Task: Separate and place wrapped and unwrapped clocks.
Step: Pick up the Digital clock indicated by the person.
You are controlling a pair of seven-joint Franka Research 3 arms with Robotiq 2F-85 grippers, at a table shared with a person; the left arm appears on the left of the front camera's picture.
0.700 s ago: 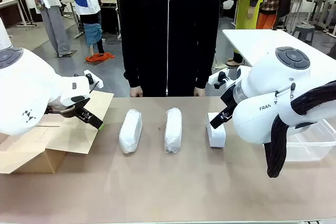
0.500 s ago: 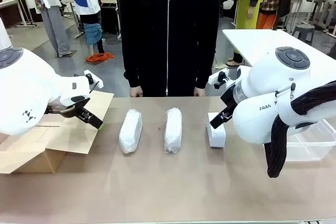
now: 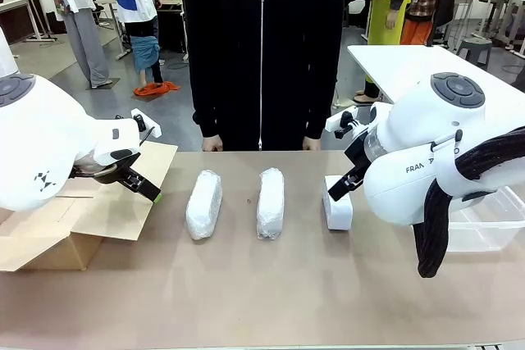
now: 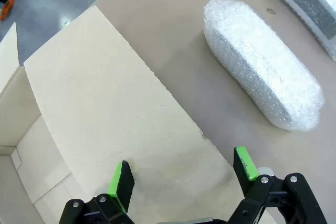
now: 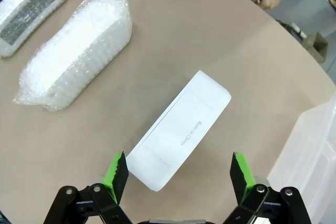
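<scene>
Sorting not begun: all three clocks lie in a row on the table (image 3: 246,284).

The two bubble-wrapped clocks (image 3: 204,204) (image 3: 271,202) lie side by side mid-table, a gap between them. The unwrapped clock (image 3: 337,212) rests to their right, near the clear plastic bin (image 3: 492,219). Nothing has gone into a container, so I judge every pick and placement remains. The left gripper (image 4: 184,174) hovers over a flap of the cardboard box (image 3: 49,227), jaws spread wide and empty, with the nearer wrapped clock just past the flap's edge. The right gripper (image 5: 178,174) hangs above the unwrapped clock, jaws spread wide, apparently not touching it.
</scene>
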